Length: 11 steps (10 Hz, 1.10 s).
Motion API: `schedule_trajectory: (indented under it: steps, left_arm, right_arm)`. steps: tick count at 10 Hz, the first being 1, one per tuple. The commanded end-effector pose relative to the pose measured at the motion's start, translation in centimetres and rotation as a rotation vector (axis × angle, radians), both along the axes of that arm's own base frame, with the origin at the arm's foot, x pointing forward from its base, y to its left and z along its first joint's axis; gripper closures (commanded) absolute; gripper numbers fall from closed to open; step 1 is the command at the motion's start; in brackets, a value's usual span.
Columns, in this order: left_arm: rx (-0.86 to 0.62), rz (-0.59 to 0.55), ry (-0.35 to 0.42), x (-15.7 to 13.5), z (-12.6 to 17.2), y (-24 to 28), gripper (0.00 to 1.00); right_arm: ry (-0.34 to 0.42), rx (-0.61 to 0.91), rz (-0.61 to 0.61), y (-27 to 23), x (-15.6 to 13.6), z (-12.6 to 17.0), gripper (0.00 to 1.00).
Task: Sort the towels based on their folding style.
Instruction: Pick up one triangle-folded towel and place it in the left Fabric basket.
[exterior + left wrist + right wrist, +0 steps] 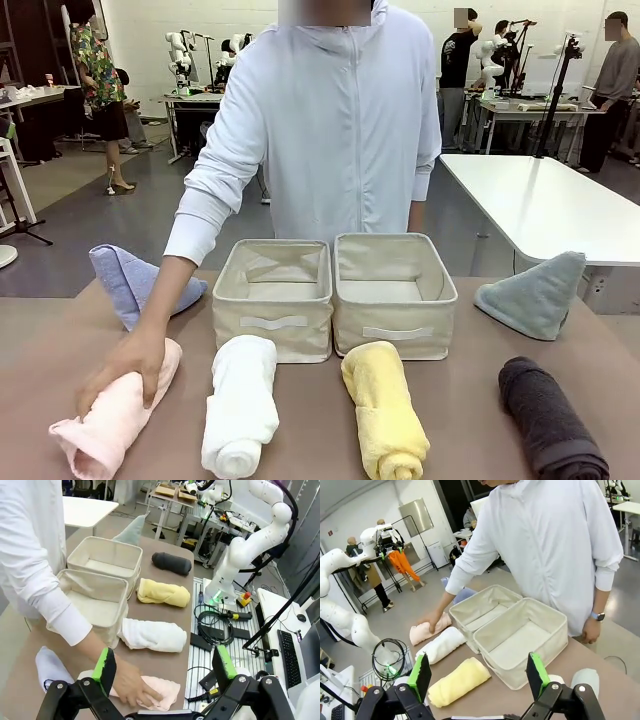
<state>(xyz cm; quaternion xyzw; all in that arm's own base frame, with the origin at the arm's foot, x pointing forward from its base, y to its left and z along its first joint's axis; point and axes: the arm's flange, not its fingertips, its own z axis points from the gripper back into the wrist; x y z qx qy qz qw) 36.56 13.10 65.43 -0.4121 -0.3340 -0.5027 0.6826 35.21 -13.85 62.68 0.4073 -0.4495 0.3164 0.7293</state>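
With left claw (163, 664) and right claw (479, 666) both released above, a hand (125, 365) pins the pink towel (105, 432) at lower left, two baskets (275, 322) crowding the table's (310, 430) centre.

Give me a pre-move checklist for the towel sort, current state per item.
1. Left pincer open, empty: ok.
2. Right pincer open, empty: ok.
3. Person's hand off the towels: not ok, it rests on the pink roll.
4. Left basket and right basket empty: ok.
5. White roll, yellow roll, dark roll unobstructed: ok.
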Motion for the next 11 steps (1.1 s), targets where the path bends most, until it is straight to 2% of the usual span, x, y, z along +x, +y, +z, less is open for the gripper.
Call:
schedule_trajectory:
  steps: [1,11]
  left_arm:
    - [-0.016,-0.007,-0.014,0.06,0.19,0.03,0.00]
    - [-0.016,-0.007,-0.014,0.06,0.19,0.03,0.00]
  right_arm:
    - [-0.028,0.016,0.009,0.00,0.35,0.00,0.00]
    - [-0.028,0.016,0.009,0.00,0.35,0.00,0.00]
